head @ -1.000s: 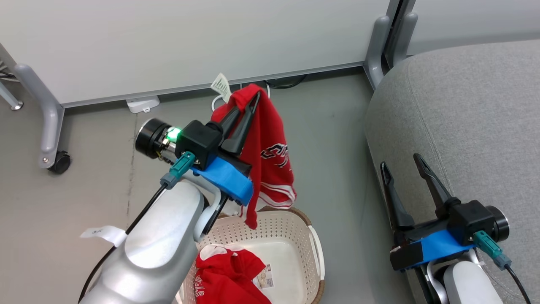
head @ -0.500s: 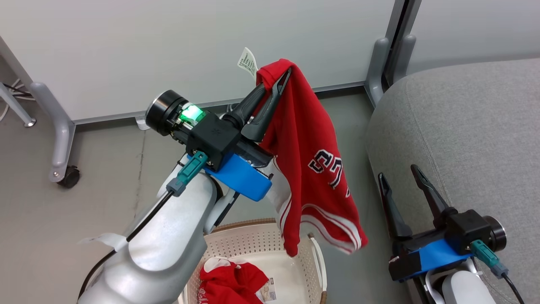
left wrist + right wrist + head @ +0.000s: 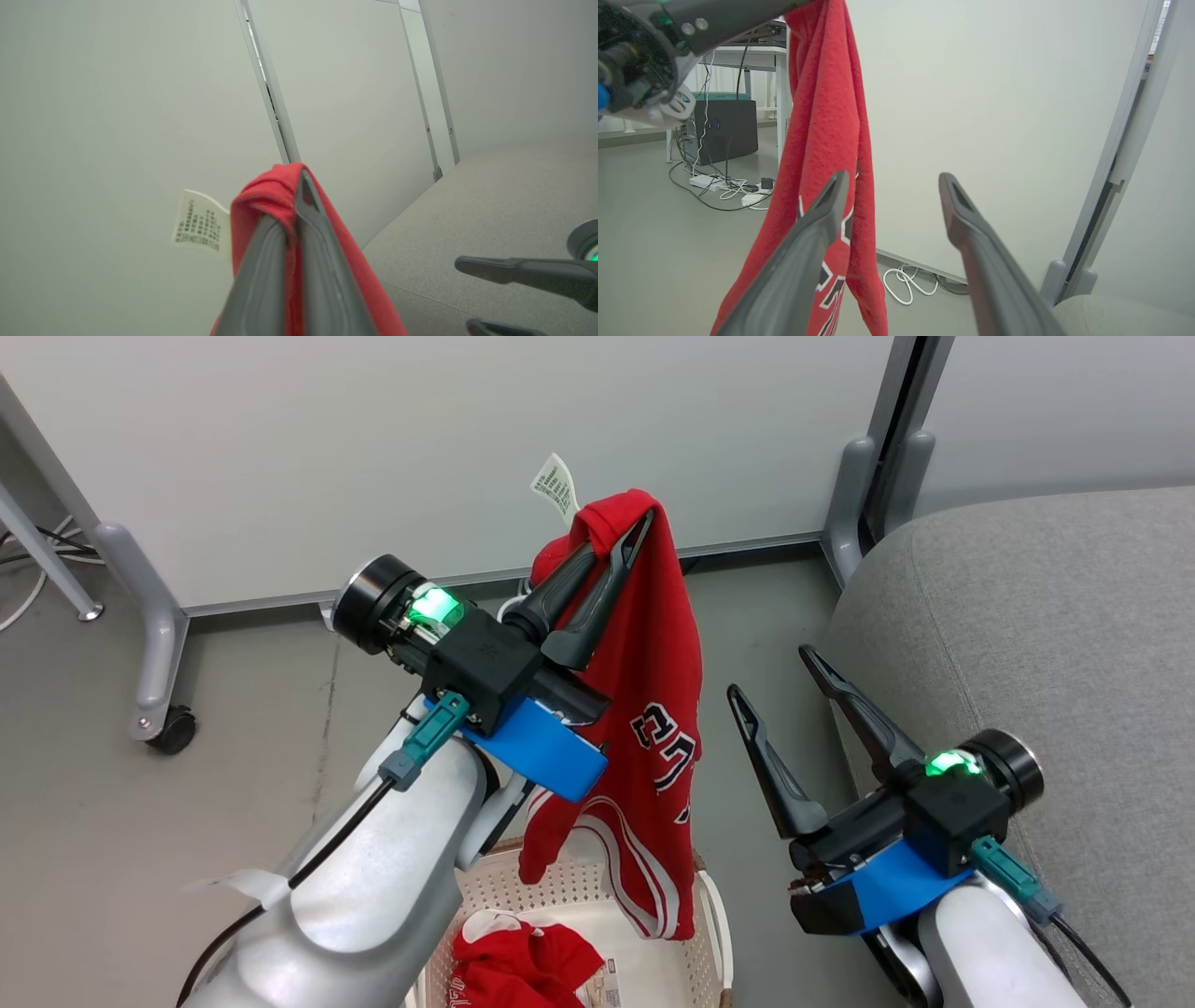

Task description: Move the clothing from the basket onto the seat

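Observation:
My left gripper [image 3: 635,527] is shut on the top edge of a red garment [image 3: 653,737] with white stripes and black-and-white lettering, which hangs down over the basket [image 3: 714,915]. A white tag [image 3: 555,485] sticks up beside the fingertips. The left wrist view shows the red cloth [image 3: 261,196] pinched between the fingers. A second red piece of clothing [image 3: 523,966] lies inside the cream basket. My right gripper [image 3: 775,672] stands open just right of the hanging garment, in front of the grey seat [image 3: 1046,635]. In the right wrist view the garment [image 3: 822,121] hangs left of the open fingers [image 3: 822,224].
A pale partition wall [image 3: 467,439] with a grey post [image 3: 859,485] stands behind. A castor leg [image 3: 163,709] is at the left on the grey floor. Cables and a black box [image 3: 724,135] lie on the floor farther off.
The right gripper has risen and moved left toward the hanging garment. The garment has swung back to hang straighter below the left gripper. The camera has shifted slightly.

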Controlling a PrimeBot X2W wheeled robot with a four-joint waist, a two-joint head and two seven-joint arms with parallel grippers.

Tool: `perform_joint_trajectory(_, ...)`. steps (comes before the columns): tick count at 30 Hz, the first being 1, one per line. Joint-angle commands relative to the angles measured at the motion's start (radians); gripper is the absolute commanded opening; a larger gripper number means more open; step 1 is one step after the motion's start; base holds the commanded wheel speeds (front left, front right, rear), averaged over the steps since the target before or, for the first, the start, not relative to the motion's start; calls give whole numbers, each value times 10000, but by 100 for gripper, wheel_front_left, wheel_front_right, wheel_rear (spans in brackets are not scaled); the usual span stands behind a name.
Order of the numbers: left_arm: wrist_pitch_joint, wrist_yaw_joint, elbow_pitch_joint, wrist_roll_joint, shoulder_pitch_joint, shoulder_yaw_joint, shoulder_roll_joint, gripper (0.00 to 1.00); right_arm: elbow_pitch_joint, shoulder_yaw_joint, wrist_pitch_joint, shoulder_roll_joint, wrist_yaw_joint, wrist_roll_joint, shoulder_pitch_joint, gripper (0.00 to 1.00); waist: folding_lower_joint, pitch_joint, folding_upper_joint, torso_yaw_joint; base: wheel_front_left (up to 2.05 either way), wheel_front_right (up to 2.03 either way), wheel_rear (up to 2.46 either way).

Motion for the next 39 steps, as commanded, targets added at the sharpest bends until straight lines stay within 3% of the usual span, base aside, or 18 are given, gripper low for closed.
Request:
perform_joint_trajectory(1, -51, 49, -38, -1, 51, 15, 13, 0, -12, 63, -31, -52, 5, 70, -179, 100, 0, 1, -1, 16, 0, 0, 0)
perform_joint_trajectory(7, -51, 42, -103, 56, -72, -111, -138, 0, 588, 1003, -31, -452, 5, 316, -1142, 100, 0, 61, -1, 210, 0, 0, 0)
perform_joint_trajectory(15, -51, -15, -273, 140, -144, -375, -363, 0, 1994, 1762, -19, -282, 5, 583, -2132, 100, 0, 189, -1, 385, 0, 0, 0)
perform_joint_trajectory(16, -51, -11, -275, 142, -139, -411, -384, 0, 2188, 1844, -18, -264, 5, 631, -2149, 27, 0, 199, -1, 403, 0, 0, 0)
perform_joint_trajectory(17, -51, -17, -279, 150, -128, -431, -411, 0, 2341, 1897, -19, -253, 5, 705, -2185, 0, 0, 209, -1, 417, 0, 0, 0)
perform_joint_trajectory(34, -50, -113, -13, 75, 50, -535, -442, 0, 2364, 1657, -21, -84, 5, 840, -2033, 0, 0, 240, -1, 306, 0, 0, 0)
perform_joint_trajectory(36, -50, -121, 22, 33, 58, -544, -458, 100, 2316, 1613, -21, -78, 5, 835, -2021, 0, 0, 244, -1, 308, 0, 0, 0)
perform_joint_trajectory(39, -50, -131, 45, 18, 71, -561, -453, 100, 2227, 1513, -21, -48, 3, 851, -1970, 0, 0, 258, -1, 322, 0, 0, 0)
